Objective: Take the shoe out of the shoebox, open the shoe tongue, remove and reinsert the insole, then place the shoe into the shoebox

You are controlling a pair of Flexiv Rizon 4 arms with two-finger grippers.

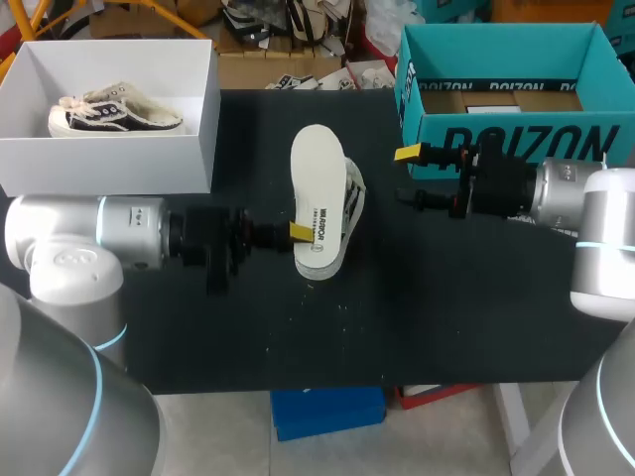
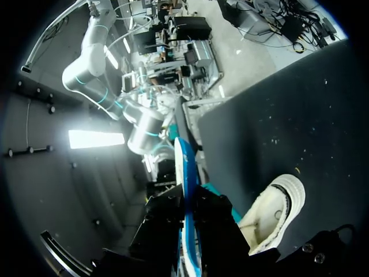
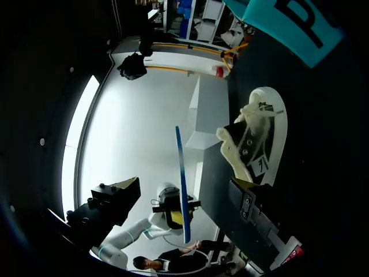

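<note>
Jaws on our left gripper (image 1: 296, 233) are clamped on the white insole (image 1: 317, 183), held just over the sneaker (image 1: 354, 203) and hiding most of it from the head camera. That sneaker stands upright on the black table (image 1: 446, 317), outside both boxes. Our right gripper (image 1: 410, 177) hovers beside the sneaker, jaws apart, holding nothing. Beyond that gripper from the sneaker stands the teal shoebox (image 1: 516, 139). A white box (image 1: 109, 149) with a second sneaker (image 1: 114, 111) sits well apart on the sneaker's other side.
</note>
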